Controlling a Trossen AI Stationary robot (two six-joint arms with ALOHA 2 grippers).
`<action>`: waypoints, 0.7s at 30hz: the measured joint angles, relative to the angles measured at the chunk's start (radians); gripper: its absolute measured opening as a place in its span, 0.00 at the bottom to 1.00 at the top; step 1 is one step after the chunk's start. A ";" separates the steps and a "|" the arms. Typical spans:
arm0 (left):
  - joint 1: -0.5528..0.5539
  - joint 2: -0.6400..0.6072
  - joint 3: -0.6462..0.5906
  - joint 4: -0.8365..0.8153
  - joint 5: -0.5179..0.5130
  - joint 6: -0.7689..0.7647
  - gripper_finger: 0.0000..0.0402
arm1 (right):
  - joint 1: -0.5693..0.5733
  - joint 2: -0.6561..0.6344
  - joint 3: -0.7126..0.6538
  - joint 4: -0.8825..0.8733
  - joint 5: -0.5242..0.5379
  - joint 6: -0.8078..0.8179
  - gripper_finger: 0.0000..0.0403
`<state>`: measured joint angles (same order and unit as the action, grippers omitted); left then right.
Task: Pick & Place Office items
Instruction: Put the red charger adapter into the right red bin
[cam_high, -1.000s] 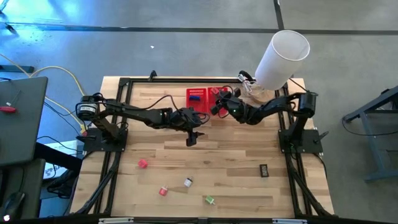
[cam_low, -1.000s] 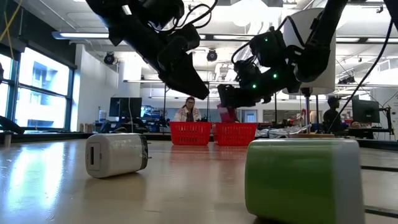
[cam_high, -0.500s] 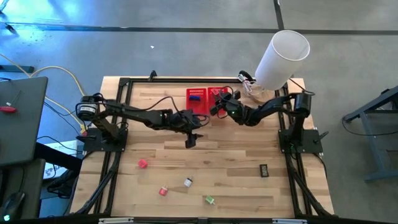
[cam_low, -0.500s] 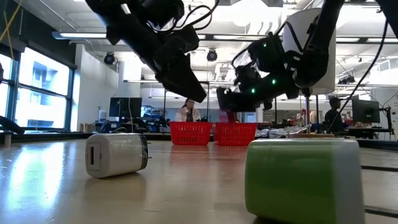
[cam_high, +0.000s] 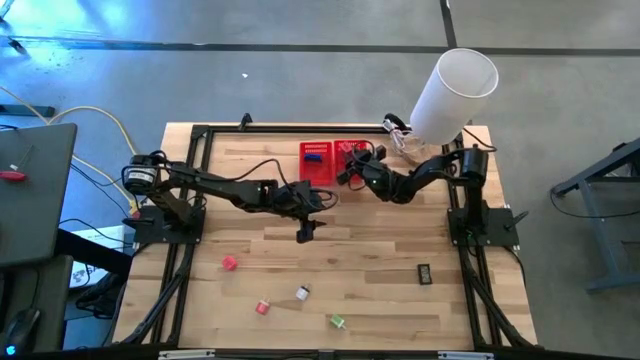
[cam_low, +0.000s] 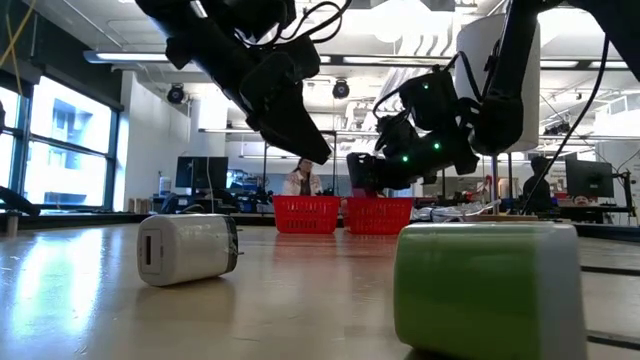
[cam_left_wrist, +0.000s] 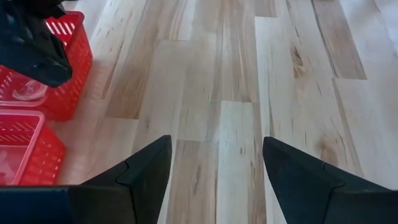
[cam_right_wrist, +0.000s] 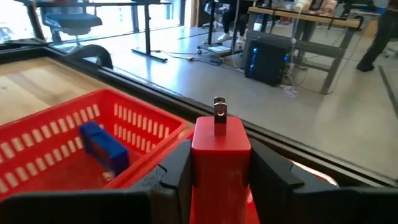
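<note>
My right gripper (cam_right_wrist: 221, 163) (cam_high: 347, 172) hovers over the two red mesh baskets (cam_high: 332, 160) at the table's far edge, shut on a red block (cam_right_wrist: 221, 146) with a metal prong on its end. A blue item (cam_right_wrist: 99, 146) lies in the left basket. My left gripper (cam_left_wrist: 214, 162) (cam_high: 304, 232) is open over bare wood at mid-table. Near the front edge lie the pink item (cam_high: 229, 263), the red-white one (cam_high: 263, 307), the whitish one (cam_high: 302, 292), the green one (cam_high: 337, 321) and the black rectangle (cam_high: 424, 273). My right gripper pinches the red block by its two opposite side faces (cam_right_wrist: 198, 163), one finger (cam_right_wrist: 179, 171) on each. The pronged end (cam_right_wrist: 219, 115) sticks out past the fingertips. The block is lifted clear, above the basket rims.
A big white cylinder (cam_high: 455, 95) stands at the table's far right corner, close behind my right arm. A black frame (cam_high: 190, 150) rims the table. There is open wood between the baskets and the scattered items. A person (cam_low: 303, 180) sits in the room beyond.
My right gripper, still shut on the red block, has sunk toward the baskets. My left gripper has crept a little toward the table's near edge, staying open.
</note>
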<state>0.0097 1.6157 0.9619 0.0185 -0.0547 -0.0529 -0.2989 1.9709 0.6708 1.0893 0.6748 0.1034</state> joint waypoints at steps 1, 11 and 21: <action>0.000 0.000 0.000 0.000 0.000 0.000 0.61 | 0.000 0.000 0.000 0.000 -0.002 0.000 0.27; 0.000 0.000 0.000 0.001 0.000 0.000 0.61 | -0.006 0.000 0.000 -0.033 -0.025 0.021 0.28; 0.000 0.000 0.000 0.013 0.001 0.000 0.61 | -0.027 0.000 0.000 -0.079 -0.077 0.062 0.31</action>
<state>0.0101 1.6157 0.9619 0.0311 -0.0540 -0.0525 -0.3254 1.9709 0.6708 1.0106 0.5977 0.1651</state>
